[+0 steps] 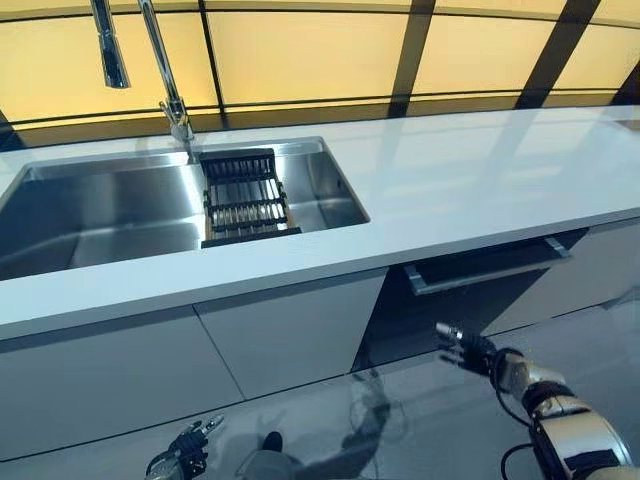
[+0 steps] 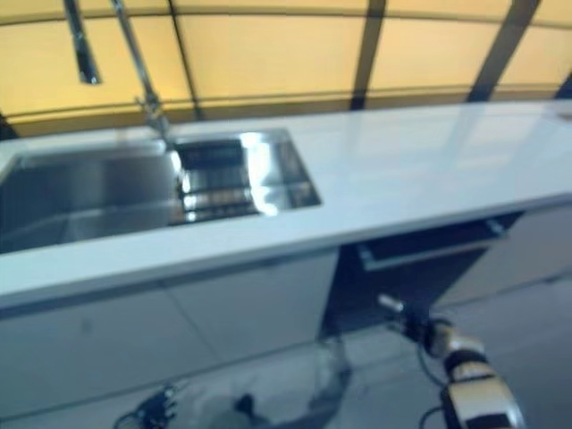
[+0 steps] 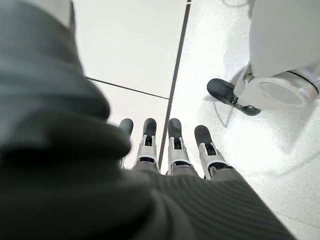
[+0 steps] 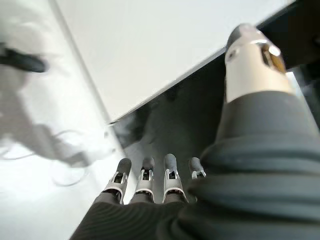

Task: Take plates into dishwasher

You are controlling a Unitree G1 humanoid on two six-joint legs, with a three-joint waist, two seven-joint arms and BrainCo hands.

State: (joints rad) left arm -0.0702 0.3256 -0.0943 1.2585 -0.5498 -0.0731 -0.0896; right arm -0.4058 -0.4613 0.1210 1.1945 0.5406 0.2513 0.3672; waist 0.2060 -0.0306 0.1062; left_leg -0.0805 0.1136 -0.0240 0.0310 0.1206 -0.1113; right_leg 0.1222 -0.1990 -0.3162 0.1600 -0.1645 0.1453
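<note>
Right hand (image 1: 462, 347) empty, fingers straight, before dark dishwasher door (image 1: 440, 310), left hand (image 1: 186, 447) low, relaxed, part cut off

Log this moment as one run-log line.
right hand: open, near dark dishwasher front | left hand: open, low, idle | plates: none visible

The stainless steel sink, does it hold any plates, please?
No, the stainless steel sink holds only a black slatted rack.
</note>
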